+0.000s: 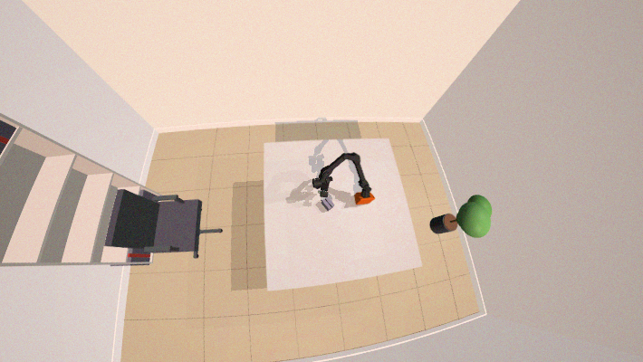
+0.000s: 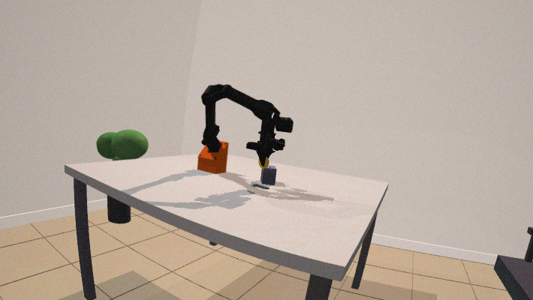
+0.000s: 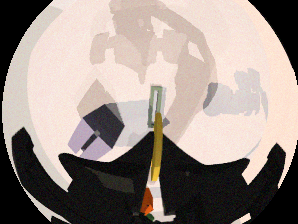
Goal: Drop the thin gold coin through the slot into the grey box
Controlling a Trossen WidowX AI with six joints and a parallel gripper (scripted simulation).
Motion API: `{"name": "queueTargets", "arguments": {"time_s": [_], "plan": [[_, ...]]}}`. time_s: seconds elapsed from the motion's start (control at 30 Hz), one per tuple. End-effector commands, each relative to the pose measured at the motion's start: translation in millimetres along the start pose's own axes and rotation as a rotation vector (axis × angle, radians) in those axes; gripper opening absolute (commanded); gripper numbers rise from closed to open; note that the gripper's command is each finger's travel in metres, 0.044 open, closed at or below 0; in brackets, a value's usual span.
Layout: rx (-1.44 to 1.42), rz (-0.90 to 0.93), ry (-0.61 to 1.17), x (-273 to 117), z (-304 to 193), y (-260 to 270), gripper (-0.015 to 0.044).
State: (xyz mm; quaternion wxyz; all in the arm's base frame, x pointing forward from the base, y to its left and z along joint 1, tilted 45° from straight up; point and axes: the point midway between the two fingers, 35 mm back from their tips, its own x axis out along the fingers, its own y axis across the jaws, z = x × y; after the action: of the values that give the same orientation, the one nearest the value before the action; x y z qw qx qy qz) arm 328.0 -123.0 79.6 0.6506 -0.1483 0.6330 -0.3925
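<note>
My gripper (image 1: 324, 195) (image 2: 263, 164) (image 3: 155, 135) is shut on the gold coin (image 2: 266, 163) (image 3: 158, 145). The coin is upright, edge-on in the wrist view, and held in the air above the table. The green holder (image 2: 261, 186) (image 3: 151, 107) lies below, with its narrow groove empty. The closed grey box (image 1: 327, 204) (image 2: 269, 176) (image 3: 106, 122) stands beside the holder, left of the fingers in the wrist view. Its lilac lid has a dark slot (image 3: 90, 142) running diagonally there. The coin is hidden in the top view.
The orange arm base (image 1: 364, 198) (image 2: 212, 162) (image 3: 147, 201) stands on the white table (image 1: 340, 258) (image 2: 300, 225). The arm arches from it to the gripper. A chair (image 1: 177, 223) and a potted plant (image 1: 474, 217) (image 2: 129, 144) stand off the table.
</note>
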Motion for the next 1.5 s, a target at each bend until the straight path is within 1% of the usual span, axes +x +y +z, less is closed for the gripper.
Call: {"name": "queueTargets", "arguments": {"time_s": [0.0,0.13,0.83,1.13,1.47], "plan": [[0.011,0.005,-0.005,-10.9,0.8,-1.5,0.0000],[0.063,0.005,-0.005,-11.4,0.7,-1.7,0.0000],[0.781,0.006,-0.003,-12.1,0.4,-5.1,0.0000],[0.803,0.006,-0.002,-12.1,0.0,-3.5,0.0000],[0.803,0.012,0.000,-12.6,-7.0,21.5,0.0000]]}}
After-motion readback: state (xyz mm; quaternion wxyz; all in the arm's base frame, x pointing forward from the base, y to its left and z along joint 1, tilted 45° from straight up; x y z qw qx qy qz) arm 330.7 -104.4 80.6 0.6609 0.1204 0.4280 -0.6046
